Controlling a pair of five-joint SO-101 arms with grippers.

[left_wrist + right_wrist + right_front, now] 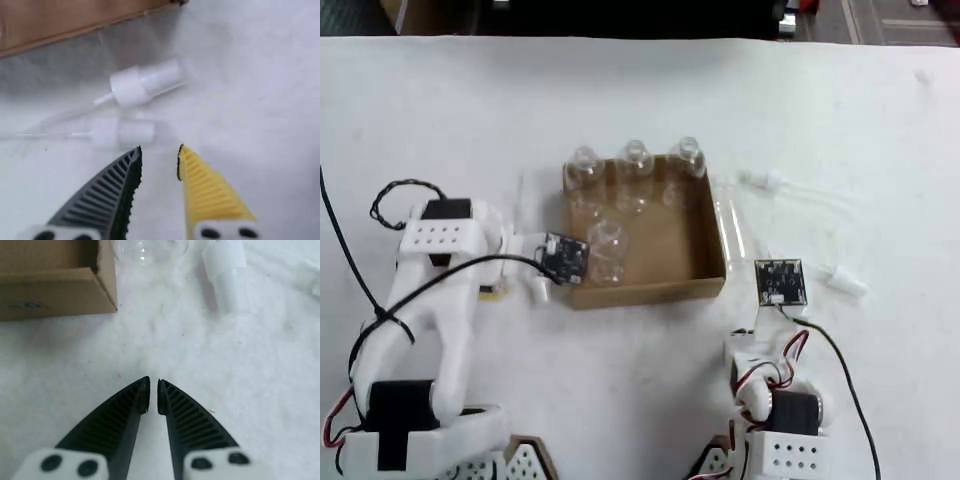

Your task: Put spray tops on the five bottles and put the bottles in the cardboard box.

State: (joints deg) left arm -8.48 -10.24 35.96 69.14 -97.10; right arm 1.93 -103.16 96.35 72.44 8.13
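Note:
The cardboard box (705, 262) lies mid-table with several clear bottles in it: three (634, 162) along the far wall and one (608, 248) near the front left. Another clear bottle (730, 228) lies outside against the right wall. My left gripper (159, 150) is open just short of two white spray tops (142, 86) (122, 133) lying on the table beside the box wall (75, 22). My right gripper (153, 382) is shut and holds nothing, on bare table before the box corner (102, 290). Beyond it lie the clear bottle (152, 250) and a white spray top (227, 272).
Two more spray tops (763, 180) (845, 281) lie on the white table right of the box. A black cable (395, 195) loops behind the left arm. The table's far edge (620, 38) meets a dark floor.

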